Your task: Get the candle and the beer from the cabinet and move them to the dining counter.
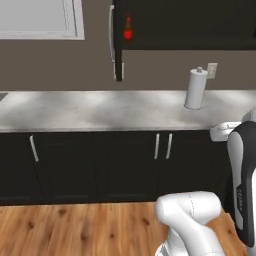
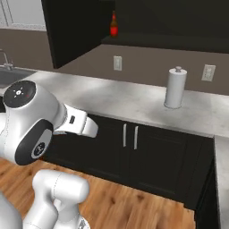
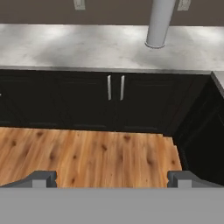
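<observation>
The gripper (image 3: 112, 179) hangs low over the wood floor (image 3: 87, 153), jaws spread as wide as they go, nothing btwn them. It looks toward the lower black cupboards (image 3: 114, 98) w/ short silver handles, under the marble worktop (image 3: 87, 46) along the wall.

The beer (image 1: 128, 28) stands upright on the bottom shelf of the black wall cabinet (image 1: 190, 22), near its left edge; red label and red top show against the dark inside. The cabinet door (image 1: 117, 40) w/ its long silver bar handle is swung open, seen edge-on from the left base view. From the right base view the bottle (image 2: 114, 24) sits just inside the open front. Can't make out a candle in that dark interior.

A paper towel roll (image 1: 195, 88) stands upright on the worktop, well right of and below the bottle, w/ a wall socket (image 1: 212, 70) just behind it. A sink tap (image 2: 5, 58) shows at the far left of the worktop.
</observation>
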Robot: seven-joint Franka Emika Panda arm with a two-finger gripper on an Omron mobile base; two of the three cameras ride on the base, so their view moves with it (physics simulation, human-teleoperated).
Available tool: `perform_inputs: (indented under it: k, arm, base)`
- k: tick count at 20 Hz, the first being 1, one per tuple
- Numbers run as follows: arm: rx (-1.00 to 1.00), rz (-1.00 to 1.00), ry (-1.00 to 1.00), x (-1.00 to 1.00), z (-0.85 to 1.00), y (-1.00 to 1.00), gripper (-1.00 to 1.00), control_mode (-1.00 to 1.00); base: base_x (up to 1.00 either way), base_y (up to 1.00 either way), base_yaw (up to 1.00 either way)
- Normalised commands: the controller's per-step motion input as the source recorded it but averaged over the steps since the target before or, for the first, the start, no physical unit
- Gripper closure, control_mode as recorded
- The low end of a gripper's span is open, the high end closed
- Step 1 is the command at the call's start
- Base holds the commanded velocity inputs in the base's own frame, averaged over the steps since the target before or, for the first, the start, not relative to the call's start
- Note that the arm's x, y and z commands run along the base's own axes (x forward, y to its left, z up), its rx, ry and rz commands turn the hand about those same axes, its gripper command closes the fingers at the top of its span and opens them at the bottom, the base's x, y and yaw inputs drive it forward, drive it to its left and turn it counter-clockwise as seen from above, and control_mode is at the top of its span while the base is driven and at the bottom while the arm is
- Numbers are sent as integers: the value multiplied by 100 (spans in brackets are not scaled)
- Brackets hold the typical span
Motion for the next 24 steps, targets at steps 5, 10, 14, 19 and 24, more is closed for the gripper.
perform_inputs:
  k: [5, 10, 14, 19, 24]
  arm:
    - [0, 0, 0, 0, 0, 0, -100, 100]
    - [0, 0, 0, 0, 0, 0, -100, 100]
    - [0, 0, 0, 0, 0, 0, -100, 100]
    - [0, 0, 0, 0, 0, 0, -100, 100]
    - [0, 0, 0, 0, 0, 0, -100, 100]
  base:
    - [54, -46, 8]
    - [55, -46, 7]
    - [65, -37, 7]
    - [63, -39, 5]
    - [56, -41, 2]
